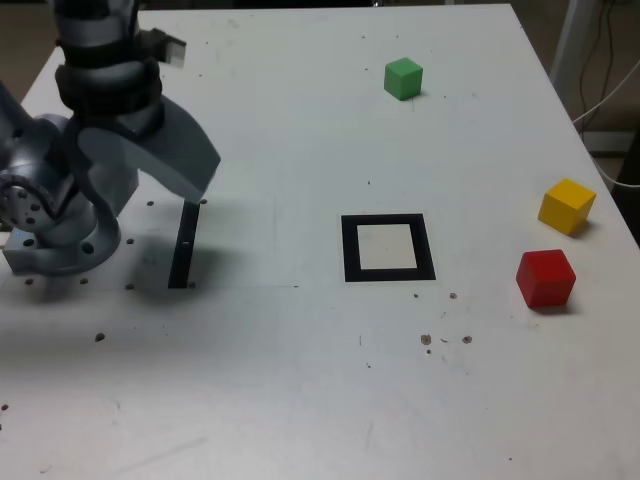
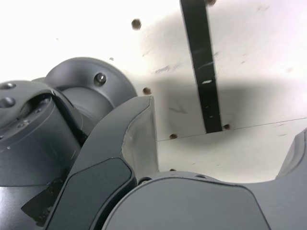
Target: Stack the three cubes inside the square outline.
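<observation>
You are looking at a white table (image 1: 300, 400) with small dark specks and a few screw holes. Near its centre lies the square outline (image 1: 388, 247), flat, with a pale middle. From it, the green cube (image 1: 403, 78) sits at 12 o'clock, well apart; the yellow cube (image 1: 566, 205) at 3 o'clock; the red cube (image 1: 545, 277) near 4 o'clock, just beside the yellow one. A narrow black strip (image 1: 184, 245) lies at 9 o'clock, next to the arm's base (image 1: 60, 240).

Tool (image 2: 220, 143) apparently open above black strip (image 2: 204, 72).
</observation>
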